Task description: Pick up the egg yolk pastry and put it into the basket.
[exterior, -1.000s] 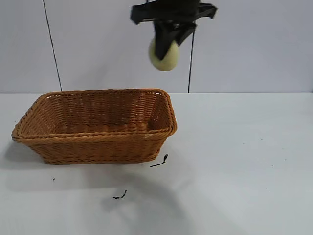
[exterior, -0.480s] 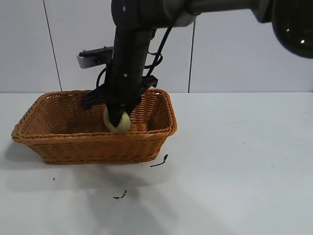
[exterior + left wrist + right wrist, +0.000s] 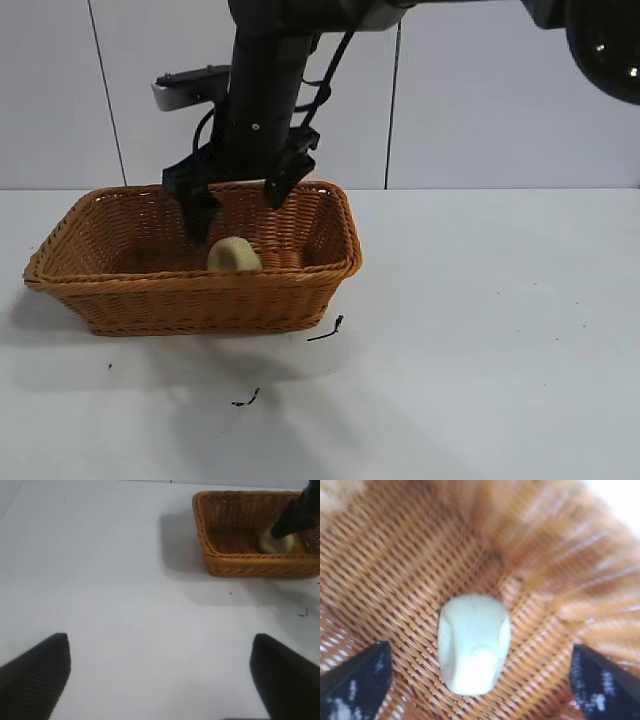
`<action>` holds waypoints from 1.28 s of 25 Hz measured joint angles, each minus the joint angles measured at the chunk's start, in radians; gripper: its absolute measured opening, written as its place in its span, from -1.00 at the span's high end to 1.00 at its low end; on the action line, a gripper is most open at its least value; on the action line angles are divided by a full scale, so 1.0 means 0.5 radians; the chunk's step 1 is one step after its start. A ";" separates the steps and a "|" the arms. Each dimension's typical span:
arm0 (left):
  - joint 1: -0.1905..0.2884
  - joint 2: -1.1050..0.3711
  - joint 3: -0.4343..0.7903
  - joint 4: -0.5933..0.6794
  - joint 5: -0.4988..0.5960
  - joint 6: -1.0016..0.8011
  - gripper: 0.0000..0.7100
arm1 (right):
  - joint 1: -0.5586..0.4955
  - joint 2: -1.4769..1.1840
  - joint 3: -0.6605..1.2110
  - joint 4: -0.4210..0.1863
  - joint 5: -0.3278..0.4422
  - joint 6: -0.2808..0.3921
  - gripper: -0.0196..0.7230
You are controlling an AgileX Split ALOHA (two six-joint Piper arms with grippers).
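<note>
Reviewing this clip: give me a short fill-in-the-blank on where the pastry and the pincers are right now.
1. The egg yolk pastry lies inside the ____.
2. The right pincer above it stands ____.
3. The left pincer hovers over the bare ____, holding nothing.

Missing words: basket; open; table.

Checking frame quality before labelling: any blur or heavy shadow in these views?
Right wrist view: wicker weave streaks with blur toward the far side, egg yolk pastry fairly sharp. Exterior view: sharp, soft shadow on the table left of the basket. Left wrist view: mild softness, basket shadow on the table.
</note>
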 joint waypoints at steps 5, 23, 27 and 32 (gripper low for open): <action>0.000 0.000 0.000 0.000 0.000 0.000 -0.96 | -0.031 -0.037 -0.271 0.033 0.177 -0.002 -0.92; 0.000 0.000 0.000 0.000 0.000 0.000 -0.96 | -1.056 -0.039 -0.350 0.109 0.335 0.010 -0.92; 0.000 0.000 0.000 0.000 0.000 0.000 -0.96 | -1.226 -0.055 -0.296 0.109 0.335 0.016 -0.92; 0.000 0.000 0.000 0.000 0.000 0.000 -0.96 | -1.332 -0.208 0.004 0.106 0.336 0.022 -0.92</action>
